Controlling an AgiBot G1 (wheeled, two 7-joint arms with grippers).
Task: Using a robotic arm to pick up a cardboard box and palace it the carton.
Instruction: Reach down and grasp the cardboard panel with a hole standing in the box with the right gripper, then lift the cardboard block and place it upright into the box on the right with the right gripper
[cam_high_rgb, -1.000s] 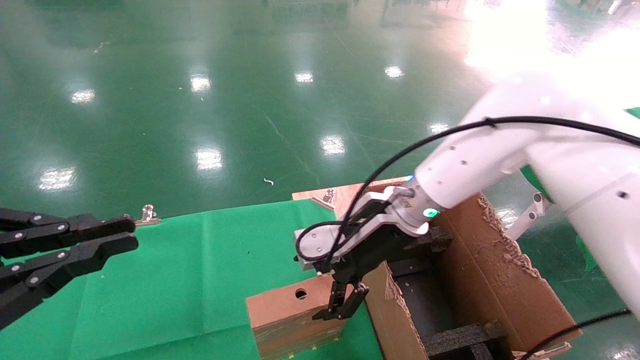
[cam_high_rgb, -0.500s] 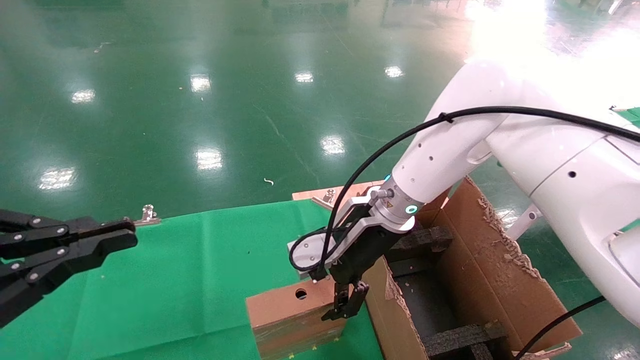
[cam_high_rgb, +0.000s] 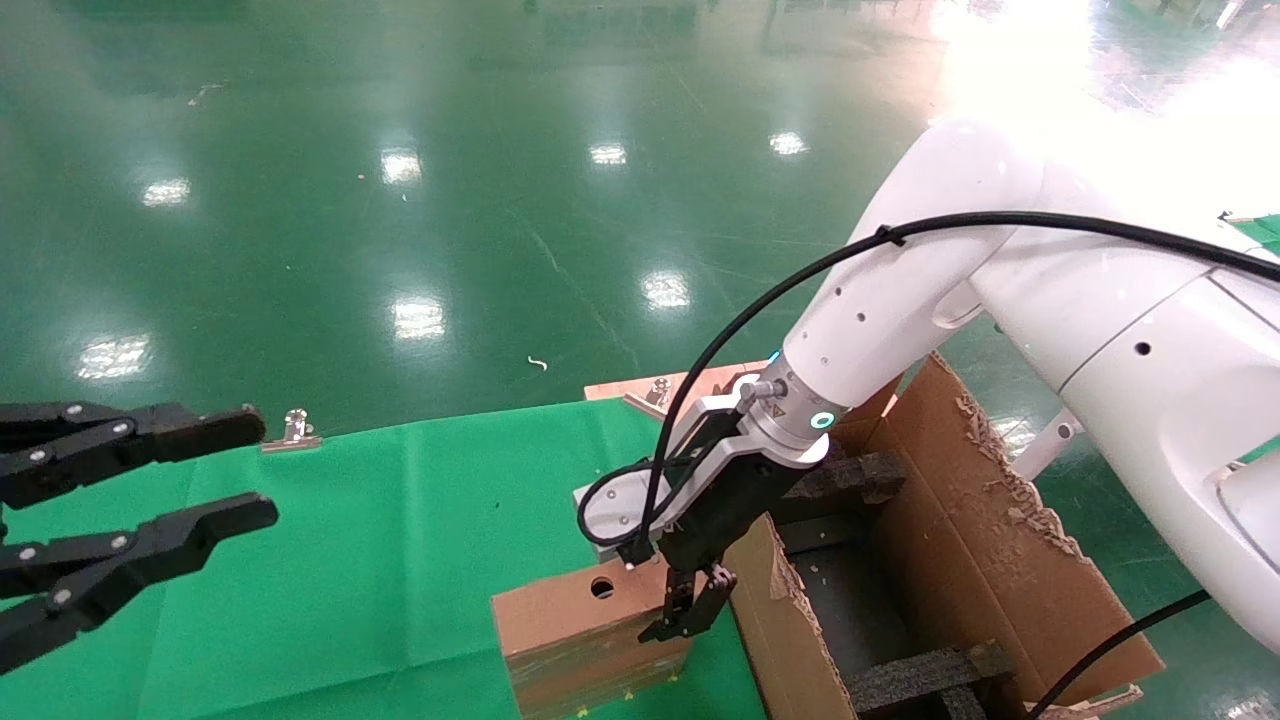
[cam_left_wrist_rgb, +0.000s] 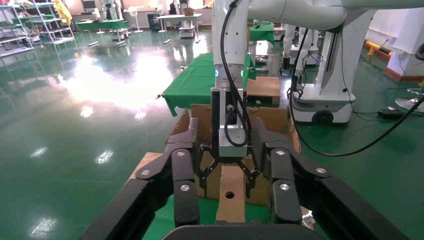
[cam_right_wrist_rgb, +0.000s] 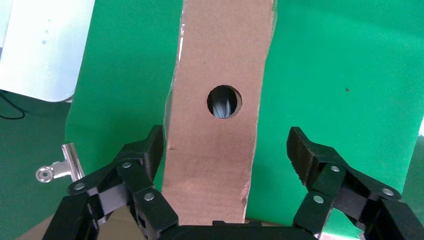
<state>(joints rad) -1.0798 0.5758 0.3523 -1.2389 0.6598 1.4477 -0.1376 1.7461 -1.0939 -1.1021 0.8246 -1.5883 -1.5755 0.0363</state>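
The small cardboard box (cam_high_rgb: 575, 620) stands on edge on the green cloth, its narrow top face with a round hole facing up. It also shows in the right wrist view (cam_right_wrist_rgb: 215, 165) and the left wrist view (cam_left_wrist_rgb: 231, 177). The white robotic arm (cam_high_rgb: 900, 300) reaches down from the right. My right gripper (cam_high_rgb: 690, 610) (cam_right_wrist_rgb: 226, 147) is open and straddles the box's end nearest the carton, one finger close to the box side and the other well clear. The large carton (cam_high_rgb: 960, 500) with black foam (cam_high_rgb: 920, 680) stands just right of the box. My left gripper (cam_high_rgb: 258, 465) (cam_left_wrist_rgb: 225, 125) is open and empty at the far left.
Green cloth (cam_high_rgb: 400, 540) covers the table. A metal clip (cam_high_rgb: 292, 432) sits at its far edge, and another (cam_high_rgb: 655, 392) is on a wooden board (cam_high_rgb: 700, 385) behind the carton. Shiny green floor lies beyond.
My left gripper has opened from shut. The right arm swung in and its gripper dropped slightly over the box end a second ago, then held still.
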